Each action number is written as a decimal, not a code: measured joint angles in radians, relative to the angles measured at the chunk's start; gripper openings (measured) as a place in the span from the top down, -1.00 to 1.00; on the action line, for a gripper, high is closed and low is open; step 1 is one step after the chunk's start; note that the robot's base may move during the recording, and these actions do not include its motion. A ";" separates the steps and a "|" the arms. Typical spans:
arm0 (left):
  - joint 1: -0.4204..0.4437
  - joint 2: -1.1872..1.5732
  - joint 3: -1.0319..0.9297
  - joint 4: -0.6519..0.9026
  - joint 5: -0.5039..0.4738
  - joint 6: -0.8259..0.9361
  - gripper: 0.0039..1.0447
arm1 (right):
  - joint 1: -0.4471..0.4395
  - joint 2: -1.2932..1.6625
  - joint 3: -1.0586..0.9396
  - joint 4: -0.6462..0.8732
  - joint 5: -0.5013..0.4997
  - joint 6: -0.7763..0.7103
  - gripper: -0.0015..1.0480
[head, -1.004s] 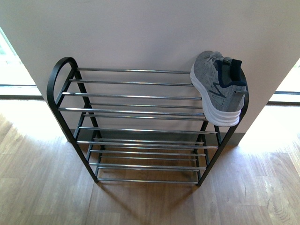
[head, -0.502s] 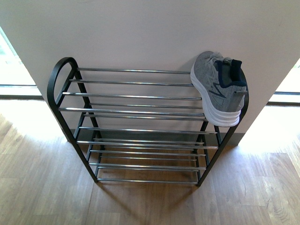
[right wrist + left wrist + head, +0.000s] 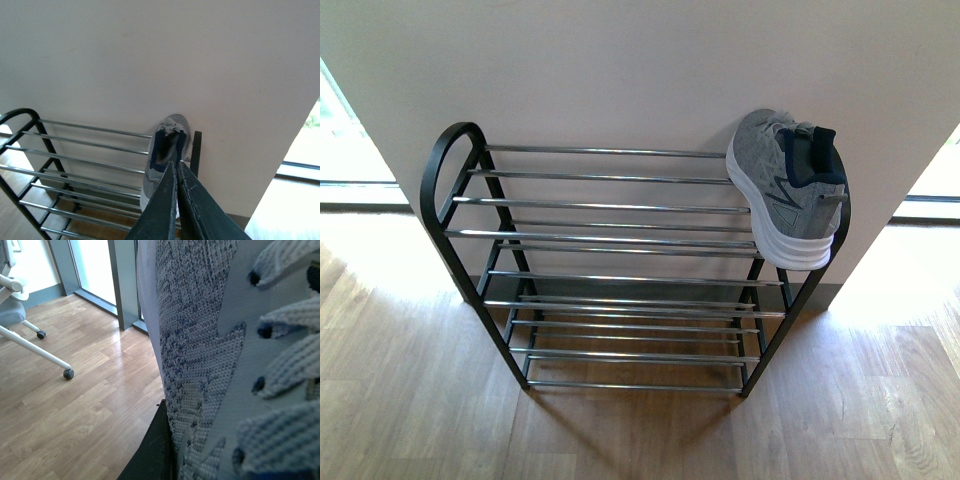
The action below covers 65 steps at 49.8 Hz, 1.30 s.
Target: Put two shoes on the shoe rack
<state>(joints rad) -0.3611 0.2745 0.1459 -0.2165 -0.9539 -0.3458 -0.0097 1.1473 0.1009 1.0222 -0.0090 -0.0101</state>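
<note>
**Front view.** The shoe rack (image 3: 442, 165) stands on a wooden floor (image 3: 410, 400) with its back to a white wall (image 3: 620, 70). The first sneaker (image 3: 785, 195), grey knit with a white sole and navy tongue, sits at the right end of the top tier. It stands upright on its sole with the toe turned toward the wall, and its heel end is beside the right frame. The lower tiers carry nothing. Neither arm appears.

**Left wrist view.** The second sneaker (image 3: 200, 355) fills the frame at very close range, showing its grey knit side and pale laces, and it is held clear of the floor (image 3: 75, 410). The left gripper (image 3: 156, 445) is clamped on it: one dark finger lies against the knit, and the other is hidden behind the shoe. Beyond are an office chair (image 3: 20, 325) on castors and a grey window frame (image 3: 120, 285).

**Right wrist view.** The right gripper (image 3: 178, 165) has its two dark fingers pressed together with nothing between them. It hangs in front of the rack's right end, apart from it. The first sneaker (image 3: 167, 145) shows just past the fingertips on the top bars of the shoe rack (image 3: 20, 116).
</note>
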 joint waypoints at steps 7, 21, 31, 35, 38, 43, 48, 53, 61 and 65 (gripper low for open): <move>0.000 0.000 0.000 0.000 0.000 0.000 0.93 | 0.005 -0.085 -0.024 -0.052 0.005 0.000 0.97; 0.000 0.000 0.000 0.000 0.001 0.000 0.93 | 0.005 -0.255 -0.065 -0.183 0.009 0.000 0.97; 0.000 0.000 0.000 0.000 0.000 0.000 0.93 | 0.006 -0.414 -0.080 -0.317 0.009 0.000 0.97; 0.000 0.000 0.000 0.000 0.000 0.000 0.93 | 0.006 -0.480 -0.081 -0.375 0.009 0.000 0.97; 0.000 0.000 0.000 0.000 0.000 0.000 0.93 | 0.006 -0.515 -0.081 -0.406 0.009 0.000 0.97; 0.000 0.000 0.000 0.000 0.000 0.000 0.93 | 0.006 -0.562 -0.081 -0.449 0.009 0.000 0.97; 0.000 0.000 0.000 0.000 0.000 0.000 0.93 | 0.006 -0.620 -0.082 -0.503 0.009 0.000 0.97; 0.000 0.000 0.000 0.000 0.000 0.000 0.93 | 0.006 -0.683 -0.082 -0.563 0.009 0.000 0.97; 0.000 0.000 0.000 0.000 0.000 0.000 0.93 | 0.006 -0.764 -0.082 -0.639 0.009 0.000 0.97; 0.000 0.000 0.000 0.000 0.000 0.000 0.93 | 0.006 -0.794 -0.082 -0.668 0.009 0.000 0.97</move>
<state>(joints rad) -0.3611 0.2745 0.1459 -0.2165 -0.9535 -0.3458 -0.0036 0.3531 0.0189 0.3542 0.0002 -0.0101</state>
